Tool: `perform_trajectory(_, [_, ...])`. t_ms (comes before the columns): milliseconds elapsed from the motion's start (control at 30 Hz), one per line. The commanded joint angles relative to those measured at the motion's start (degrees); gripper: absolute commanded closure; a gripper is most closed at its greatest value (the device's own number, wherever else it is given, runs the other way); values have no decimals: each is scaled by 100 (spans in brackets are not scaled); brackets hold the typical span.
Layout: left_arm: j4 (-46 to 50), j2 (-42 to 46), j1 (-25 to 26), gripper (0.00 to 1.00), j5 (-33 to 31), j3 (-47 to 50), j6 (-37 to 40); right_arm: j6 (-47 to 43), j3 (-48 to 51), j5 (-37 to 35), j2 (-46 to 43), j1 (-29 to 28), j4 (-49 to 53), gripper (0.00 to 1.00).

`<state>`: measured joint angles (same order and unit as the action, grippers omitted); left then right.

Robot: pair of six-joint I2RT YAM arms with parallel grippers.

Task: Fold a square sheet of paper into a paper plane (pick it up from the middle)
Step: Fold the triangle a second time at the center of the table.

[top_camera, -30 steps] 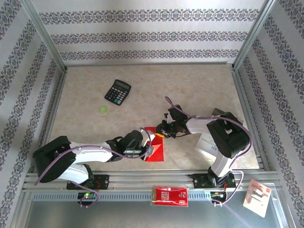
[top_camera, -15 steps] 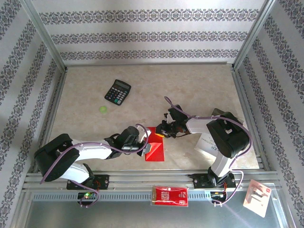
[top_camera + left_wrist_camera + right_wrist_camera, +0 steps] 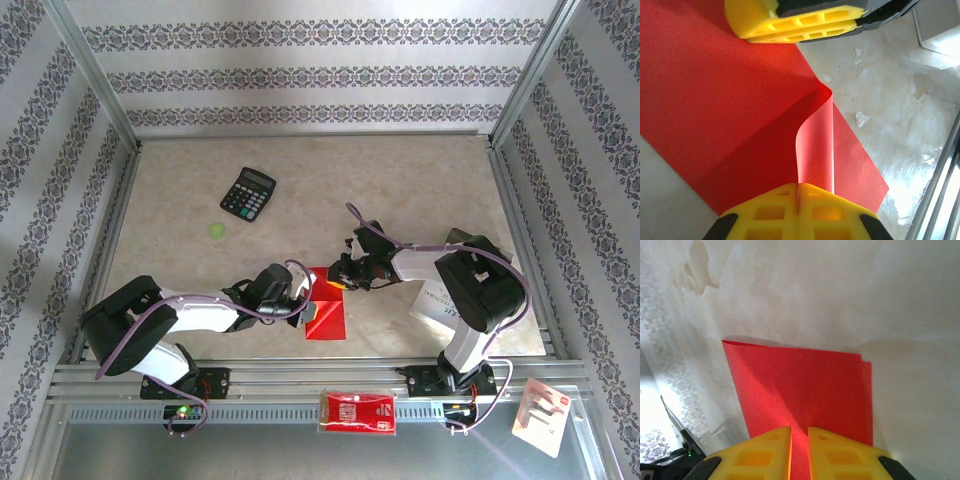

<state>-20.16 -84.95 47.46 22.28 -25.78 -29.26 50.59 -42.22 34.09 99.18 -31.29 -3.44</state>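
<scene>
1. Near the front edge of the table (image 3: 400, 180), between the arms, lies the red square sheet of paper (image 3: 328, 322). The left gripper (image 3: 799, 187) has its fingers pressed together on a curled-up flap.
2. The right gripper (image 3: 799, 432) has its fingers a narrow slit apart over the far edge; whether they nip the paper cannot be told.
3. Best practice: carry the flap low, square the edges, then crease.
4. The surface is pale and marbled, with a calculator (image 3: 247, 193) far-left and patterned walls (image 3: 320, 75) around it.

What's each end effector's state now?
Left end effector: closed on the square sheet of paper.
Right end effector: over the sheet; cannot be told.
</scene>
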Motion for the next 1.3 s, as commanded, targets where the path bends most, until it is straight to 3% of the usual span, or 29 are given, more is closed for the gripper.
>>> perform_trajectory(0, [-220,-100,-104,98,39,84,-54,-119,58,-79,146,-22,171,82])
perform_trajectory(1267, [-187,-30,-158,95,284,-102,-64,-102,102,-78,165,-35,161,82])
